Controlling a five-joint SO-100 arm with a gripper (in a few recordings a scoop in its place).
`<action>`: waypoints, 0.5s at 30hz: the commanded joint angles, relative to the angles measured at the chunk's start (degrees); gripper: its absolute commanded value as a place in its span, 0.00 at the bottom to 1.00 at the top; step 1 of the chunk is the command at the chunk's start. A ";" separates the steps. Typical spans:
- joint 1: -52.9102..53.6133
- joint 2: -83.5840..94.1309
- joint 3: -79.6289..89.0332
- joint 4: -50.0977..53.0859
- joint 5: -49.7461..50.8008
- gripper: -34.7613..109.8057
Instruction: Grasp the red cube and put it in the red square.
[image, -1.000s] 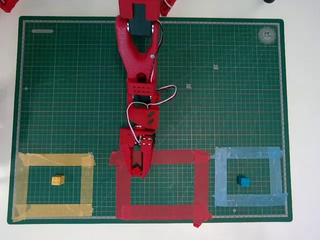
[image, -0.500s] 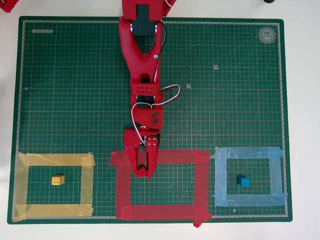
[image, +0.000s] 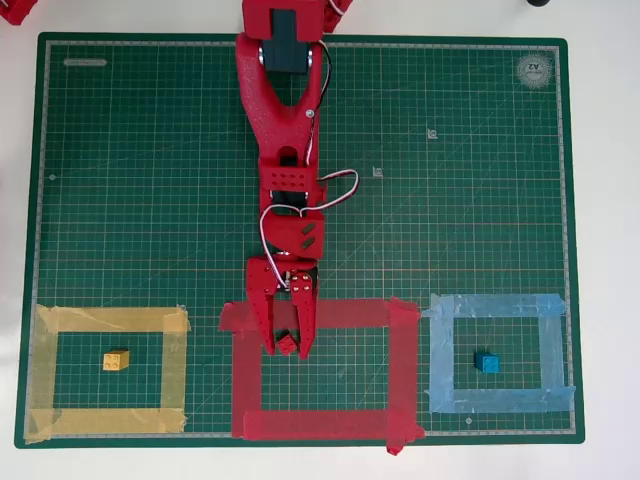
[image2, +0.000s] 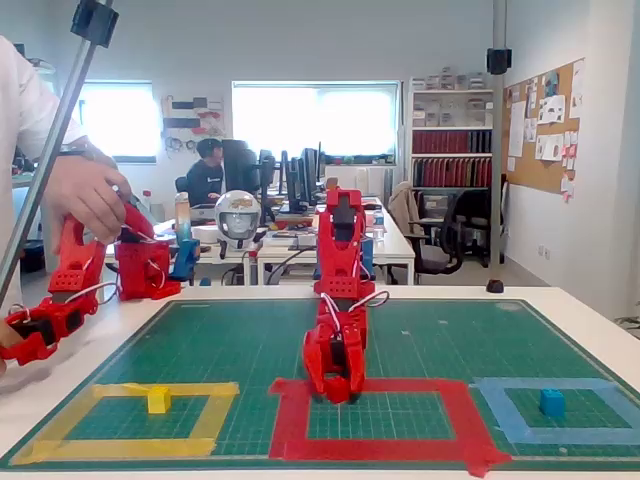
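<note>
1. The red cube (image: 286, 344) is seen between the parted tips of the pincer (image: 285, 345), just inside the red square (image: 321, 368).
2. Released there, probably, so it's left within the tape.

Matt green cutting mat (image: 150, 200) with a fine printed grid, lying on a smooth white surface (image: 605, 250). The red square (image: 400, 360), yellow outline (image: 175, 370) and light blue outline (image: 550, 350) along the mat's near edge are matt tape strips, wrinkled and rough at their overlapping corners. The pincer (image: 285, 348) is moulded red plastic with a slight sheen; the red cube (image: 286, 344), yellow block (image: 116, 360) and blue block (image: 487, 362) look like smooth plastic.
</note>
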 joint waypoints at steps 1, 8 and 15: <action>1.76 3.78 -0.88 -1.76 -0.35 0.36; 1.76 10.28 3.16 -1.85 1.58 0.38; 1.41 18.98 8.26 -1.85 2.55 0.39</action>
